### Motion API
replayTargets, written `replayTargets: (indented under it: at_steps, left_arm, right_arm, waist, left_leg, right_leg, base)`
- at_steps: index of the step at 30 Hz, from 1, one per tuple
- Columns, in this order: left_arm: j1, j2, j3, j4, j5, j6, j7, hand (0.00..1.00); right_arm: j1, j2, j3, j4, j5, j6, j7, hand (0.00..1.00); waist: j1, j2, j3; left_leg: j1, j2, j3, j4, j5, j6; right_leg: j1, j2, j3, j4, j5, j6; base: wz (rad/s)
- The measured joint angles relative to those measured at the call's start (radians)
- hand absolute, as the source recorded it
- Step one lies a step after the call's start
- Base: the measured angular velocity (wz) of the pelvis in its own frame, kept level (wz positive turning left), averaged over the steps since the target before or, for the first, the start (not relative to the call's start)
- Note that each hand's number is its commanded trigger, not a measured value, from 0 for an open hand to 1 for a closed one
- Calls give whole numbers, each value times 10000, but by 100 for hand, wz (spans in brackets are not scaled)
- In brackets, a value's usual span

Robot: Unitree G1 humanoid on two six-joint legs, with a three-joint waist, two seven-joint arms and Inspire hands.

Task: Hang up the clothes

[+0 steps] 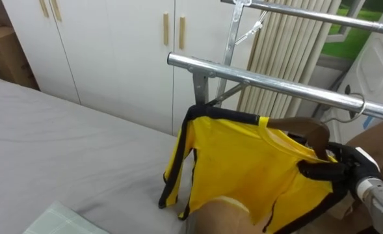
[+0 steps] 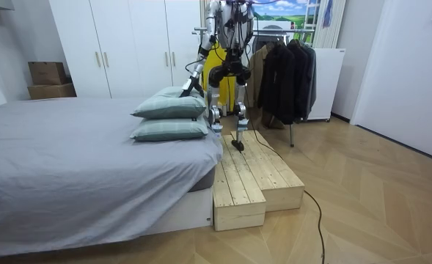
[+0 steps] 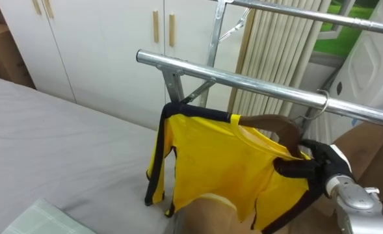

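Grey bed, left; white wardrobe behind it. The robot stands on a wooden platform between the bed and a metal clothes rack. Rack rail crosses the eye views. Yellow shirt, trimmed in black, hangs just below the rail on a wooden hanger, whose hook curls over the rail. Right hand: dark fingers opening at the hanger's near shoulder, over the shirt. Left hand: low beside the pillows; open.
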Motion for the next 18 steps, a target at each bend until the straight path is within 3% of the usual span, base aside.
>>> replayTargets:
  at_steps: [18]
  left_arm:
    - [7,145,-10,238,138,7,-478,0]
  right_arm:
    - [3,-2,50,-2441,189,760,-56,0]
  waist:
    - [-122,19,-12]
  left_leg:
    - [-151,8,176,-58,20,63]
  right_leg:
    - [-336,-10,74,154,6,-6]
  base:
    - [-2]
